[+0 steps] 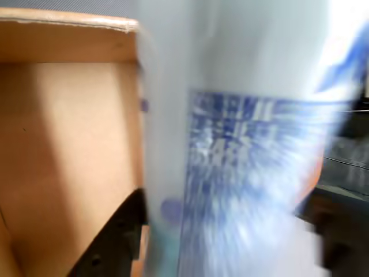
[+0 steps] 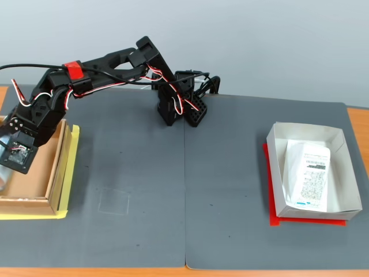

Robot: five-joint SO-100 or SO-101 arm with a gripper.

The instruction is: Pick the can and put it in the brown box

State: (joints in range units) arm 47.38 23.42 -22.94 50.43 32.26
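Observation:
In the wrist view the can (image 1: 253,161), white with blue print, fills the middle and right and is motion-blurred, while the brown box (image 1: 63,150) behind it is sharp. The can hangs over the box's floor, beside its inner wall. My gripper (image 1: 225,242) straddles the can, with a black finger (image 1: 109,248) at lower left; the jaws look loosened around it. In the fixed view the gripper (image 2: 7,173) reaches down into the brown box (image 2: 57,167) at the far left edge, and only a sliver of the can (image 2: 3,180) shows.
The box sits on a yellow sheet (image 2: 72,167). A white paper tray (image 2: 340,138) holding a flat printed packet (image 2: 311,173) stands at the right on a red sheet (image 2: 305,221). The arm's base (image 2: 179,107) is at the back centre of the dark mat.

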